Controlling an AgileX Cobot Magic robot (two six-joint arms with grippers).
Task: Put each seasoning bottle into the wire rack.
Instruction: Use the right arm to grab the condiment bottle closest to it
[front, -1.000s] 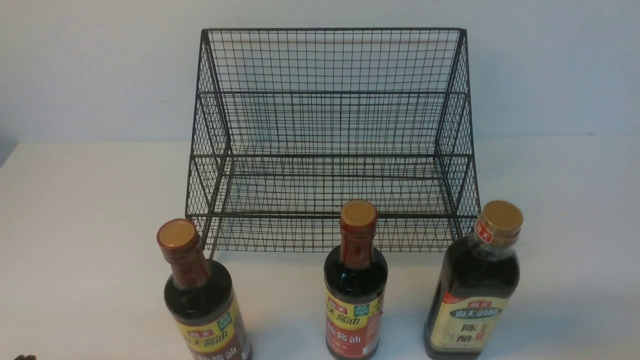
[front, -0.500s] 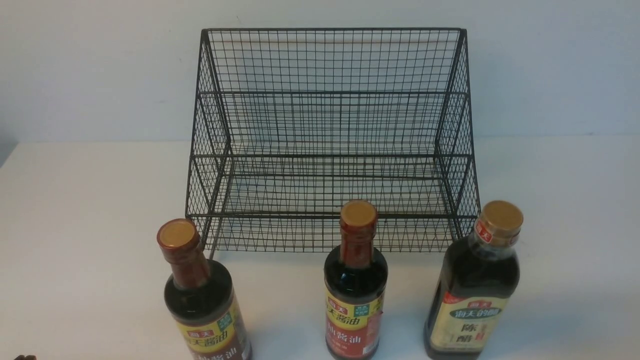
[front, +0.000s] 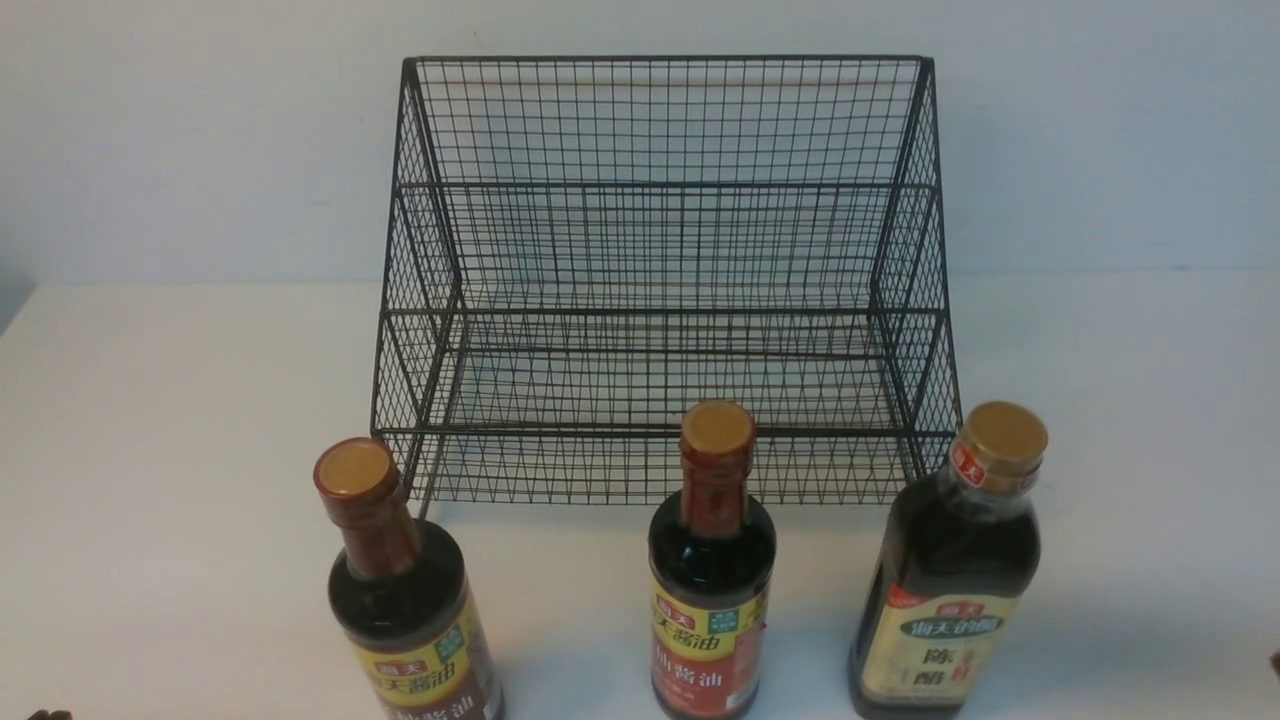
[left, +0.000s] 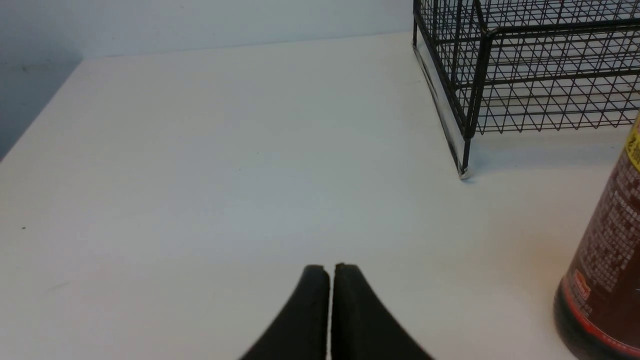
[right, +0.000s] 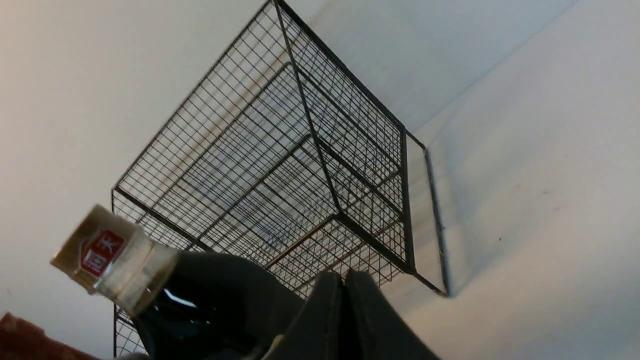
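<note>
The black wire rack (front: 660, 280) stands at the back middle of the white table, with nothing in it. Three seasoning bottles stand upright in a row before it: a round red-necked one on the left (front: 400, 600), a second in the middle (front: 712, 580), and the taller cream-label one on the right (front: 950, 590). My left gripper (left: 330, 270) is shut and empty, low over bare table left of the left bottle (left: 605, 260). My right gripper (right: 344, 275) is shut and empty, close beside the tall bottle (right: 210, 300), with the rack (right: 280, 165) beyond.
The white table (front: 180, 450) runs to a pale wall behind the rack. Its left edge shows in the left wrist view (left: 35, 125). The rack's near left corner foot (left: 464, 172) stands on the table between my left gripper and the rack.
A dark sliver of my right arm has come into the front view at the lower right edge. The bottles and the rack have not moved.
</note>
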